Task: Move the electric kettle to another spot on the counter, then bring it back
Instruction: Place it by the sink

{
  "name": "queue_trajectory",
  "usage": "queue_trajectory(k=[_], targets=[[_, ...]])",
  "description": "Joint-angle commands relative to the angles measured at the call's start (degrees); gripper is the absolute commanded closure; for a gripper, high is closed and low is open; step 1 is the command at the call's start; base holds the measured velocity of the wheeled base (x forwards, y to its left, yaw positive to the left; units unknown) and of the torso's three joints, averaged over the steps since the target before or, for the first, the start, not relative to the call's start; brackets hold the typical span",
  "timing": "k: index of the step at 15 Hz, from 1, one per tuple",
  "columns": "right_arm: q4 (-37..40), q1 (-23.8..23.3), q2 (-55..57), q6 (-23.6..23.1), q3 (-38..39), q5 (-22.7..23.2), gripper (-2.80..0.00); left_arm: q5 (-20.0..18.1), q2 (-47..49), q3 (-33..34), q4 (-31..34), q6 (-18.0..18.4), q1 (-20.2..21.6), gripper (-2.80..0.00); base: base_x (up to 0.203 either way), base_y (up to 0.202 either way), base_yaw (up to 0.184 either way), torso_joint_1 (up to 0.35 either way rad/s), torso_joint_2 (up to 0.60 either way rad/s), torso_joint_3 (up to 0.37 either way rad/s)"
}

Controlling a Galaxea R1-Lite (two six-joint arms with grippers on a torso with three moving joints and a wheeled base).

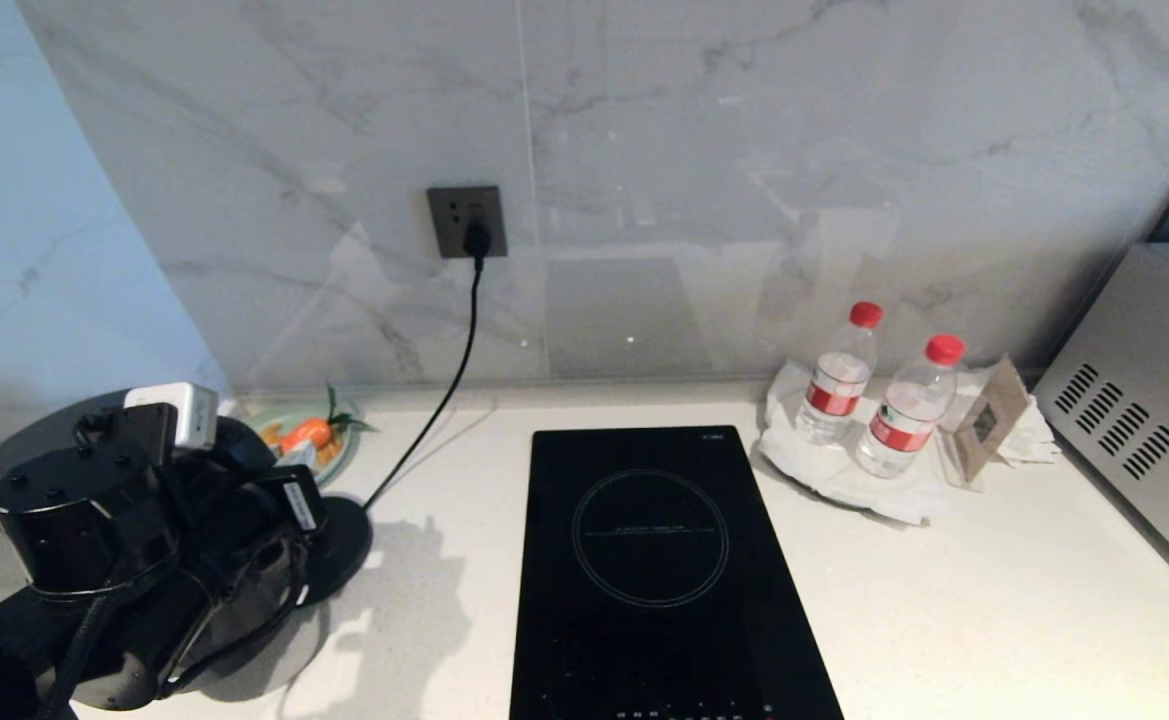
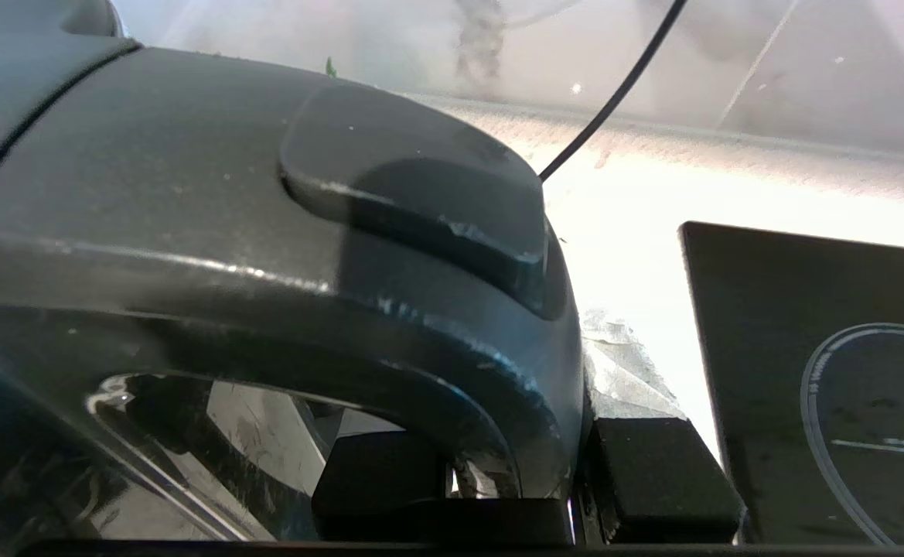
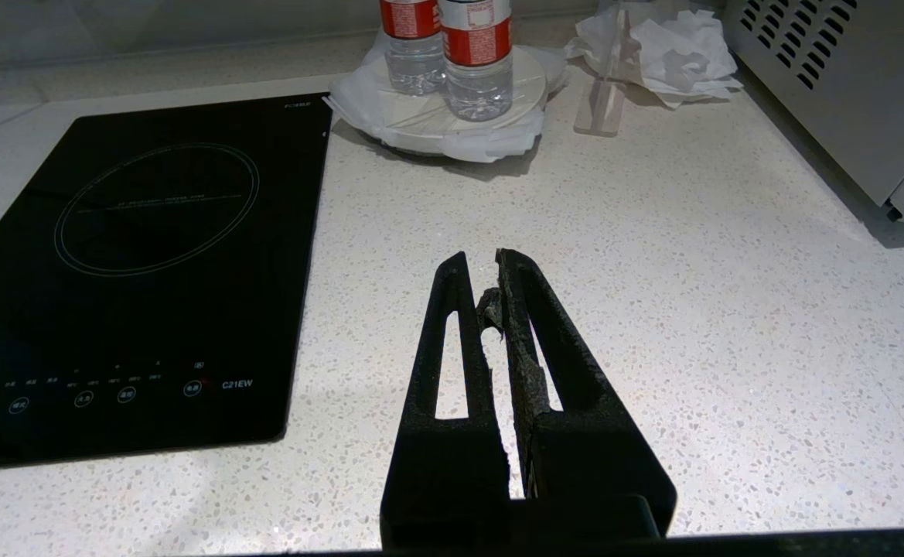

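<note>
Glossy black plastic of the electric kettle (image 1: 94,520) fills the space right at the left gripper (image 2: 521,483), whose fingers sit on either side of the kettle's big loop handle (image 2: 390,340), clamped on it; the flat black glass hob lies just beyond the fingers. In the head view the kettle appears mostly hidden behind the left gripper, and seems raised above the flat round black base disc (image 1: 344,545) just beside it; whether any part touches the disc cannot be told. Risk, as a judgement: the grip is on the handle only, so the body may swing or slip in the fingers, and water, if any, could spill. The black cord (image 1: 444,380) running from the disc to the dark wall socket (image 1: 466,221) passes close by and might snag. The black glass hob (image 1: 654,570) lies near on the white speckled counter (image 1: 994,600); a careless set-down could strike it. The right gripper (image 3: 490,282) hangs over bare counter, fingers together, empty. Count: one kettle, one base disc, one hob, two red-capped clear water bottles (image 1: 839,375), one steel appliance box (image 1: 1144,410), one small plate with a carrot-like item (image 1: 309,435).
</note>
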Motion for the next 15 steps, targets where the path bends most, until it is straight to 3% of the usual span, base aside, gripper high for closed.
queue_trajectory(k=[1, 2, 7, 15], targets=[[0.01, 0.01, 0.03, -0.01, 0.00, 0.02, 0.00, -1.39, -1.74, 0.27, -0.34, -0.14, -0.49, 0.00, 0.000, 0.000, 0.000, 0.000, 0.00, 0.000], [0.01, 0.01, 0.09, -0.01, 0.00, 0.02, 0.00, -2.95, -1.89, 0.28, -0.31, -0.14, -0.40, 0.00, 0.000, 0.000, 0.000, 0.000, 0.00, 0.000], [0.01, 0.01, 0.09, -0.01, 0.00, 0.02, 0.00, -3.12, -1.04, -0.43, 1.15, -0.23, -0.22, 0.00, 0.000, 0.000, 0.000, 0.000, 0.00, 0.000], [0.01, 0.01, 0.01, -0.01, 0.00, 0.02, 0.00, -3.03, -0.59, -1.04, 1.51, -0.23, -0.13, 0.00, 0.000, 0.000, 0.000, 0.004, 0.00, 0.177]])
